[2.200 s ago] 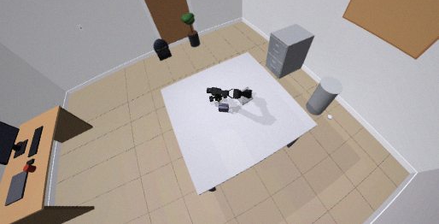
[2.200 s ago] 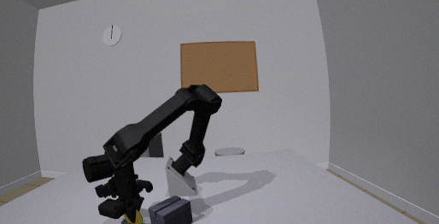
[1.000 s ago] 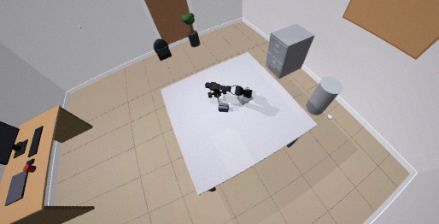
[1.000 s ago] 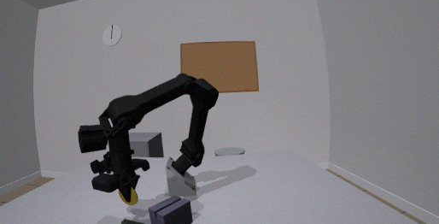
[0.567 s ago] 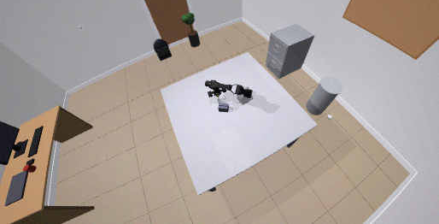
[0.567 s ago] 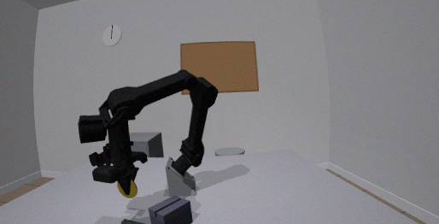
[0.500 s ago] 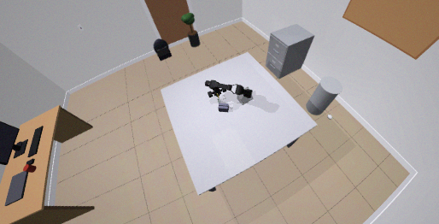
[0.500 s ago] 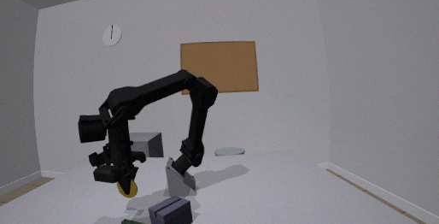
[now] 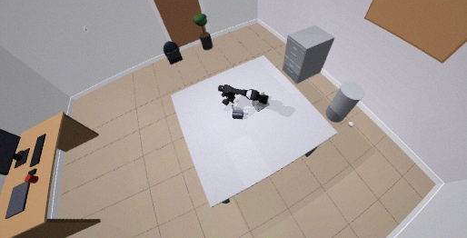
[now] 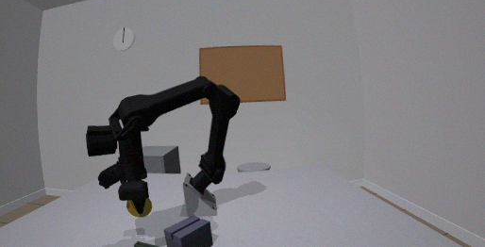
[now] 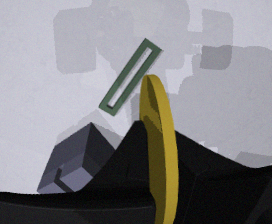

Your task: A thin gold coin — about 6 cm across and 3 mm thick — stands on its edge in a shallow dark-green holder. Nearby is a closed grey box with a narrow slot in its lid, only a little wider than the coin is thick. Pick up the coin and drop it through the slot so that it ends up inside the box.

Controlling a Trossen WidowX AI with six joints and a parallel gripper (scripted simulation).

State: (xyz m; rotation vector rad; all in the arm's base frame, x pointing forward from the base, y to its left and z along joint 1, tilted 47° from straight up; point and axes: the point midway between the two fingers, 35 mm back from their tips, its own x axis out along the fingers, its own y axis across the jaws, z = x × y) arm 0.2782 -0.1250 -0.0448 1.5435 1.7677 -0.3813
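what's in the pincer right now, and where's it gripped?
The gold coin, held on edge: the pincer clamps its two flat faces over the near part, leaving the far rim sticking out. It is lifted clear of the green holder.
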